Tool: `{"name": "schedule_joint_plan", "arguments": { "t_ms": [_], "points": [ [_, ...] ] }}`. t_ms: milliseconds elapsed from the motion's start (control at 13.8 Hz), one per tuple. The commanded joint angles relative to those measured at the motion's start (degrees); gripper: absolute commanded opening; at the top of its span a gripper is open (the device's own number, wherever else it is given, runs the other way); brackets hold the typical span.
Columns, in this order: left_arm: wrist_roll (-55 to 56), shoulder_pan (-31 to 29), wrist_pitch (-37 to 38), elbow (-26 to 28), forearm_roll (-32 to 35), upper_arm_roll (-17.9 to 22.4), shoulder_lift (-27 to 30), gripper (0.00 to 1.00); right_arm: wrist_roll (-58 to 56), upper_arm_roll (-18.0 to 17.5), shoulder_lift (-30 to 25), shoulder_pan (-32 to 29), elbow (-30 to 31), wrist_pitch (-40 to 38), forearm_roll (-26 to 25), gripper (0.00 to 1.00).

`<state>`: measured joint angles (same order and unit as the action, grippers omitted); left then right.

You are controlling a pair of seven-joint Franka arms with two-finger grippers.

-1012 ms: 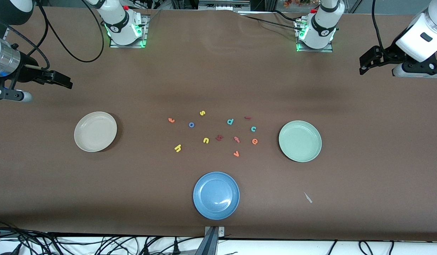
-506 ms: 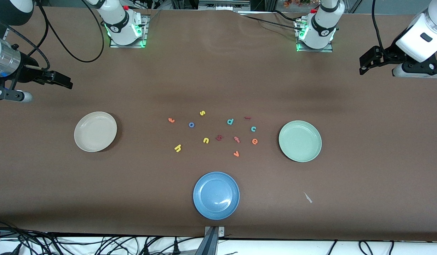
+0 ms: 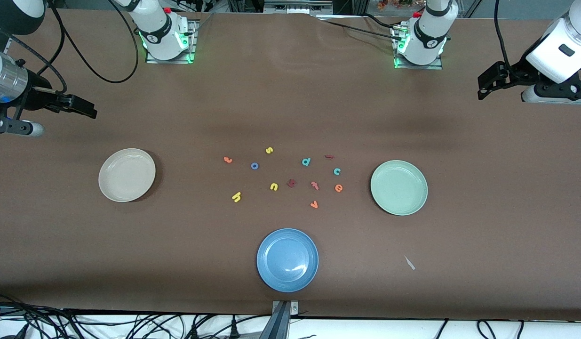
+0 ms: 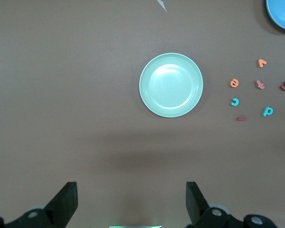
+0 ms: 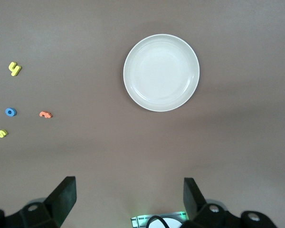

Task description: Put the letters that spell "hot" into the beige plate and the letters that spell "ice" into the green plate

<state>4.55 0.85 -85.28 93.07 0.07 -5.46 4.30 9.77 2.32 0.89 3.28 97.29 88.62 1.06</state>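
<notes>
Blue plate point(image 3: 287, 260) by the near table edge, tiny foam letters point(image 3: 290, 182) scattered mid-table between empty beige plate point(image 3: 127, 175) and mint green plate point(image 3: 399, 187), bare brown table point(image 3: 290, 108) around, right gripper point(image 3: 85, 109) and left gripper point(image 3: 485, 85) waiting, jaws released, over the table ends

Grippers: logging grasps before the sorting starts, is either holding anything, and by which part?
Nothing is held: the left gripper and right gripper both hang open above bare table.
</notes>
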Motion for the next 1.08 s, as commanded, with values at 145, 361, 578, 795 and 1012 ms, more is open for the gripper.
{"name": "schedule_joint_plan", "arguments": {
  "t_ms": [145,361,578,795,1012],
  "points": [
    [0.6,-0.3,0.8,-1.7,-1.7,0.0,-0.7,1.0,0.1,0.5,0.5,0.6,-1.4,-1.2,0.2,1.0],
    [0.7,-0.5,0.8,-1.8,-2.7,0.0,-0.7,1.0,0.1,0.5,0.5,0.6,-1.4,-1.2,0.2,1.0],
    [0.5,-1.0,0.8,-1.9,-2.9,0.0,-0.9,1.0,0.2,0.4,0.5,0.7,-1.4,-1.2,0.2,1.0],
    [0.2,-1.0,0.8,-1.9,-2.9,0.0,-0.9,1.0,0.2,0.4,0.5,0.7,-1.4,-1.2,0.2,1.0],
    [0.2,-1.0,0.8,-1.9,-2.9,0.0,-1.0,1.0,0.2,0.4,0.5,0.8,-1.4,-1.2,0.2,1.0]
  ]
}}
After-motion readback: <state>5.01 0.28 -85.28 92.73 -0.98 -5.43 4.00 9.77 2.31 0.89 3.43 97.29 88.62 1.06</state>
